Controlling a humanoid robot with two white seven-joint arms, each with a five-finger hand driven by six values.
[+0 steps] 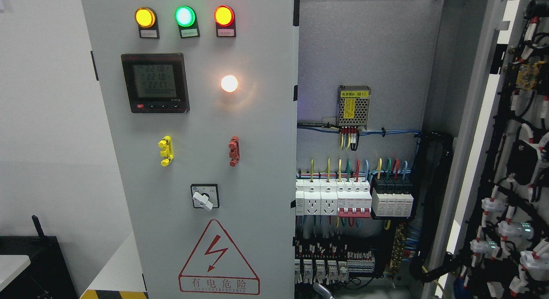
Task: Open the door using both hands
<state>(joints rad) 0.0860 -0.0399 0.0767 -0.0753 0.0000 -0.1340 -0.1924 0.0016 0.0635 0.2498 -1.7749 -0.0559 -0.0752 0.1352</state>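
Hands: only the tip of one robot hand shows, so their state cannot be told.
Right door: swung wide open at 3 o'clock, wiring on its inner face.
Left door: shut, at 9 o'clock.
Lamps: amber, green, red, at 11 o'clock.
Meter: below the lamps.
Breakers: inside the cabinet, centre right.
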